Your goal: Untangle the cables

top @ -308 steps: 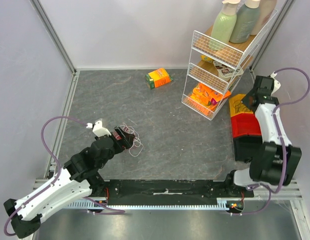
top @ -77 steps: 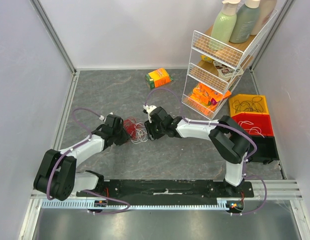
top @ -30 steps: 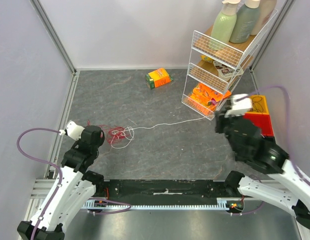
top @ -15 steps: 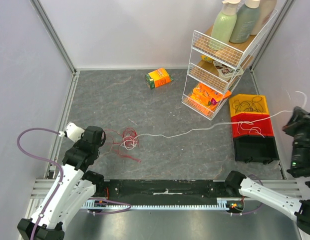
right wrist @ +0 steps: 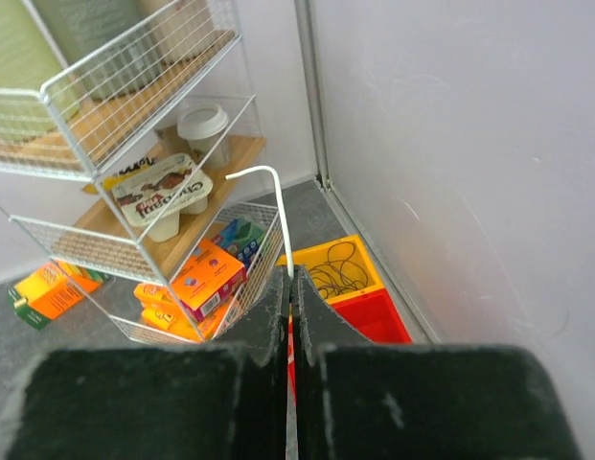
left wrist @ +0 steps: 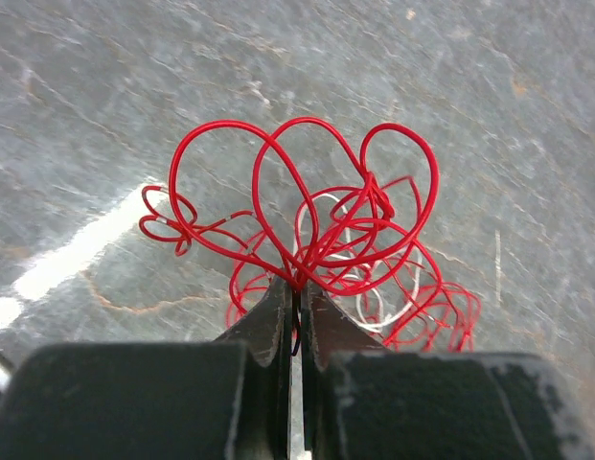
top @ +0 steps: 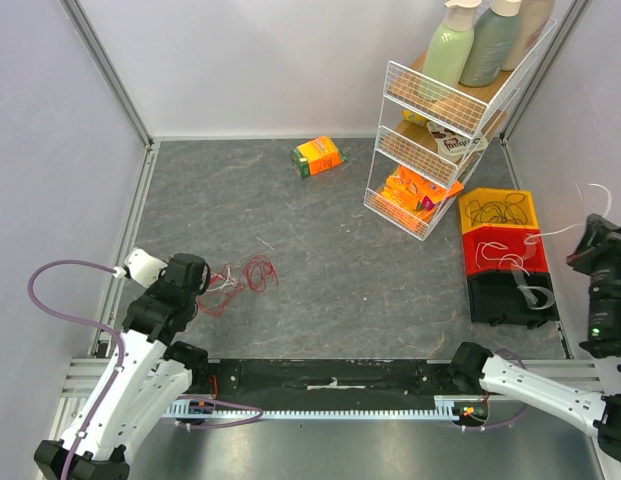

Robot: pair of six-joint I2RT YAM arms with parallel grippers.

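i have the left fingers (left wrist: 295, 299) pressed together on the red cable (left wrist: 307, 201), pinching a strand right where several of its loops cross. from the wrist camera the loops fan up and away from the pinch. more red coils lie behind them on the tabletop (left wrist: 489, 115), with a thin pale strand (left wrist: 388, 321) threaded among those lower coils. from above, the red tangle sits at the near left of the tabletop, just ahead of the left wrist and well apart from everything on the right.

the right fingers (right wrist: 290, 287) are clamped on the white cable (right wrist: 270, 177), and a short end curls up and to the left out of the pinch. the right arm is raised beside the right wall. in the overhead view the white cable comes down from it and drapes in loose loops across the red bin (top: 525, 243) and the black bin (top: 490, 305). those two stand in a row with the yellow bin (top: 531, 199). a bundle of black cables (top: 495, 211) lies inside the yellow bin. just beyond the bins stands the wire rack (top: 431, 97), and an orange box (top: 318, 156) lies on the tabletop toward the back wall.
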